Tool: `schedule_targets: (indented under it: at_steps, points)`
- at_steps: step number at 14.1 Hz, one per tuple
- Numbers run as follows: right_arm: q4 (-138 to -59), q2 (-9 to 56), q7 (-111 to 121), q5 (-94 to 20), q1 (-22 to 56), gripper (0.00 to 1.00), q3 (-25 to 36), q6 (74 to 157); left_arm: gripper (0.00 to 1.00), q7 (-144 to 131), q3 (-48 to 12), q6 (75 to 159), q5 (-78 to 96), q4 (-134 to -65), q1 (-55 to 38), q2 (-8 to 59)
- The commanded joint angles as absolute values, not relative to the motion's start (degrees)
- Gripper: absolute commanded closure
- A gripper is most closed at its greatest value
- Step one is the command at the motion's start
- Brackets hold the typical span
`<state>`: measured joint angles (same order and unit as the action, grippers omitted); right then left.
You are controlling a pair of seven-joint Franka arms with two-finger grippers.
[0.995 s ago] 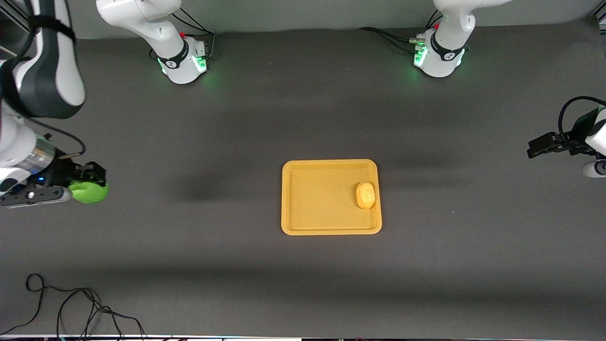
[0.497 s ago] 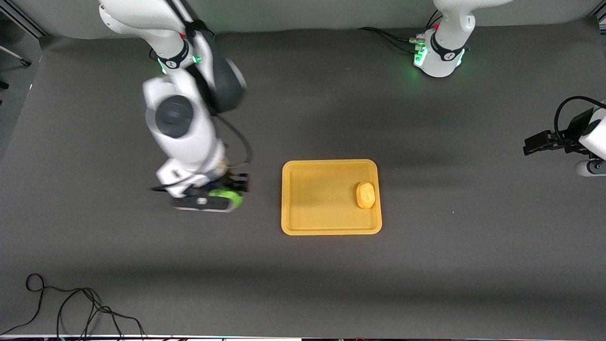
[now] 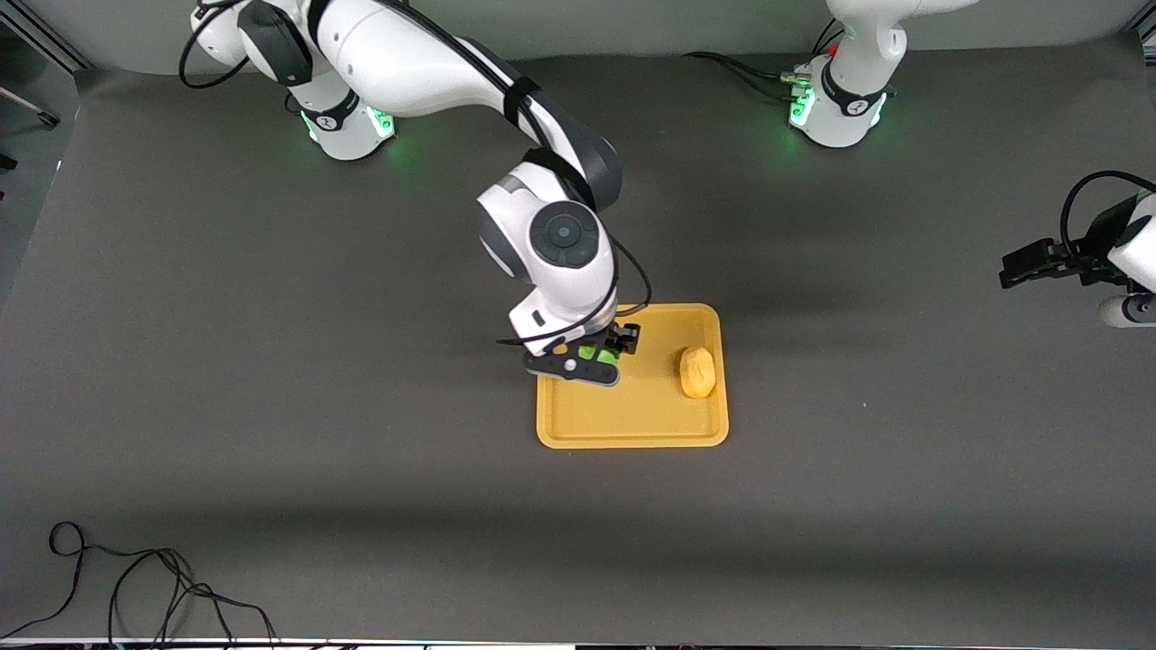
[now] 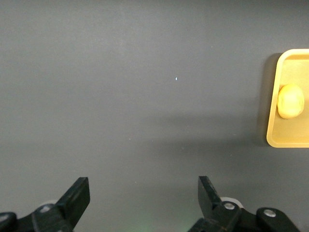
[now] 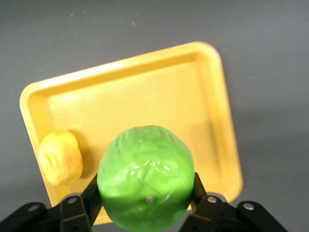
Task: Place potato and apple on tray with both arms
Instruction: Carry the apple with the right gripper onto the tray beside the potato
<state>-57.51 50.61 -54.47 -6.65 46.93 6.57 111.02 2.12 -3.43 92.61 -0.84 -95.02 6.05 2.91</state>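
The yellow-orange tray (image 3: 632, 424) lies mid-table. The potato (image 3: 697, 372) rests on it, near the rim toward the left arm's end; it also shows in the right wrist view (image 5: 60, 157) and the left wrist view (image 4: 290, 100). My right gripper (image 3: 601, 354) is shut on the green apple (image 3: 591, 353) and holds it over the tray's part toward the right arm's end; in the right wrist view the apple (image 5: 146, 176) fills the jaws above the tray (image 5: 145, 96). My left gripper (image 3: 1019, 267) waits open and empty over bare table at the left arm's end; its fingers (image 4: 77, 195) stand wide apart.
A loose black cable (image 3: 135, 578) lies at the table's corner nearest the front camera, at the right arm's end. The arm bases (image 3: 348, 117) stand along the table's edge farthest from that camera. The dark grey mat (image 3: 361, 469) surrounds the tray.
My right arm has swung from the right arm's end of the table to over the tray, carrying the apple. The left arm has barely moved. The potato has stayed put.
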Motion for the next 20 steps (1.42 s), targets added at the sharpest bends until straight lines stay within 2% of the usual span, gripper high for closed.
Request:
schedule_targets:
  at_steps: [1, 5, 10, 11, 12, 16, 20]
  points:
    - [-53.9, 58.3, -59.8, -5.3, 49.5, 0.55, 7.1, 116.5, 0.00, 4.6, -2.8, 91.7, -0.2, -94.7, 5.9, 3.1]
    - [-53.9, 62.6, -60.1, -4.7, 50.2, 0.55, 7.1, 121.3, 0.00, 4.7, -2.6, 92.2, -0.3, -94.7, 5.8, 4.5]
    - [-53.8, 64.1, -59.9, -3.4, 49.7, 0.55, 7.4, 122.9, 0.00, 6.7, -2.9, 90.2, -0.2, -95.0, 5.1, 4.4]
    - [-53.8, 64.1, -60.0, -3.4, 49.7, 0.33, 7.4, 123.0, 0.00, 6.8, -2.9, 90.2, -0.2, -95.0, 5.0, 4.4]
    - [-53.8, 64.1, -60.0, -3.4, 49.6, 0.01, 7.4, 123.6, 0.00, 6.9, -2.9, 90.2, -0.2, -95.0, 5.3, 4.3]
    - [-53.7, 62.7, -60.2, -3.6, 49.4, 0.00, 7.3, 121.0, 0.00, 7.0, -2.9, 92.4, -0.2, -94.5, 5.2, 4.5]
    - [-52.5, 55.9, -59.9, -3.9, 47.9, 0.00, 7.3, 108.8, 0.01, 7.9, -2.9, 91.3, -0.1, -95.3, 5.9, 3.7]
